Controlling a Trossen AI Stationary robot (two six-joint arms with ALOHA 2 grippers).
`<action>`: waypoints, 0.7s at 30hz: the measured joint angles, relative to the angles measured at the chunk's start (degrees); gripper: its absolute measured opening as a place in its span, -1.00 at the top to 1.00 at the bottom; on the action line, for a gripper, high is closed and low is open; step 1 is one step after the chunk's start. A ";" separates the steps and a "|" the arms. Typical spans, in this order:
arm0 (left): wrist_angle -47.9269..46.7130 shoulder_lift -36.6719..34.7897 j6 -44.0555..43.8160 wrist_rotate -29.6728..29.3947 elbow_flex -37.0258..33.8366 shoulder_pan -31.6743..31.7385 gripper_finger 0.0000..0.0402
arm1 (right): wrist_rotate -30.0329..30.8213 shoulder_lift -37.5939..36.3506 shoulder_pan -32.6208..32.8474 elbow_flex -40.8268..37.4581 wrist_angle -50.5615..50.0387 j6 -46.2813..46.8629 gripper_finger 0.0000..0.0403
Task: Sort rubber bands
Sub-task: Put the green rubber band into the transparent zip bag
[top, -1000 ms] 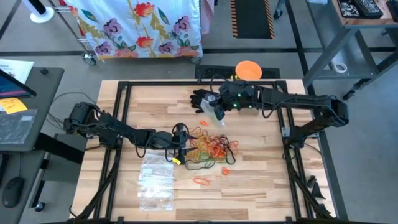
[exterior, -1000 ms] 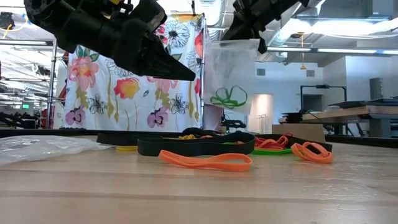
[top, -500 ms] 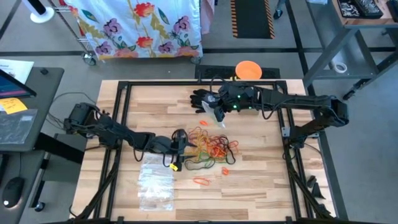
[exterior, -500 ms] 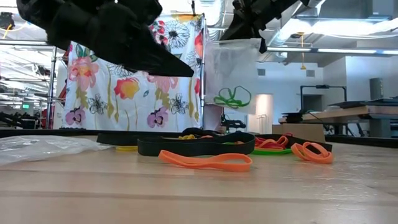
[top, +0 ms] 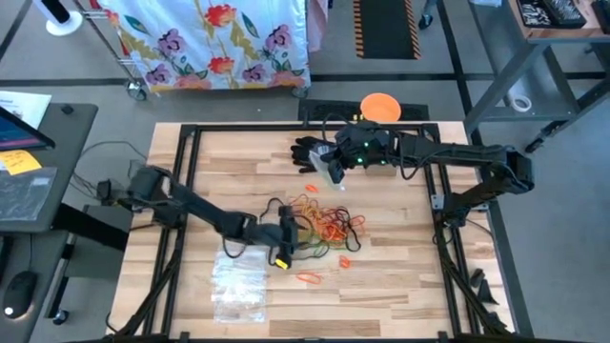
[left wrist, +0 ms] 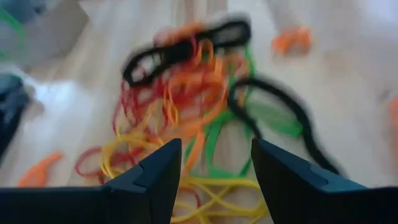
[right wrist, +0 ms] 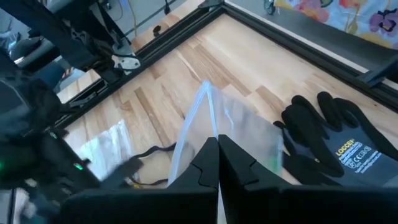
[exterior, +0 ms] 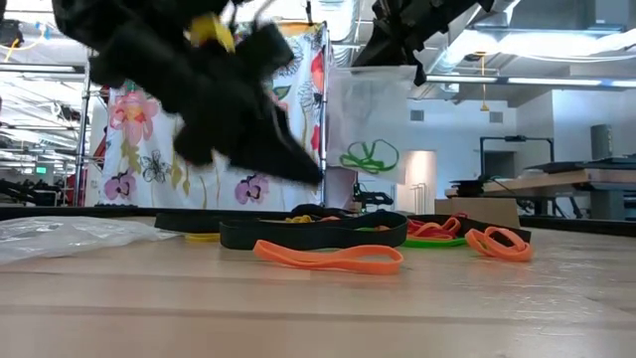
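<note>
The rubber bands (top: 322, 224) lie in a tangled pile of red, orange, yellow, green and black loops at mid-table; the left wrist view shows them (left wrist: 199, 93) just beyond the fingers. Single orange bands (top: 308, 278) lie nearer the front. My left gripper (top: 297, 234) stands open just above the pile's left side and touches nothing. My right gripper (top: 334, 171), raised over the table's far middle, is shut on a clear plastic bag (exterior: 373, 119) that holds green bands (exterior: 368, 156). My right gripper pinches the clear bag's upper edge (right wrist: 214, 134) between its two shut fingers, slanting down from the table's right. The bag hangs below the fingers, clear of the table, with the green bands low inside it.
A black glove (top: 310, 152) lies on the table under and beside the hanging bag. A stack of clear bags (top: 238, 281) lies at the front left. A black frame (top: 191, 133) runs around the tabletop, and an orange disc (top: 379, 105) sits beyond the far edge.
My left gripper has gone down and toward the table's near edge, onto the pile's left side, tipping its fingers further downward. Its fingers have stayed open. The right gripper and its bag have kept still.
</note>
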 joint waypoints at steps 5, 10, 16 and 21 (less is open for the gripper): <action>0.19 3.23 -1.86 -0.26 1.94 1.22 0.03 | 0.04 0.00 0.92 0.00 -0.90 -1.25 1.00; -1.23 3.97 -3.43 -0.04 2.94 1.54 0.03 | -0.75 0.00 0.90 0.00 -0.69 -1.96 1.00; -5.06 3.99 -6.02 -1.24 2.97 1.86 0.03 | -1.01 0.00 0.76 0.00 -0.65 -2.07 1.00; -4.81 4.87 -6.44 -2.10 2.93 1.86 0.03 | -1.18 0.00 0.76 -0.02 -0.50 -1.03 1.00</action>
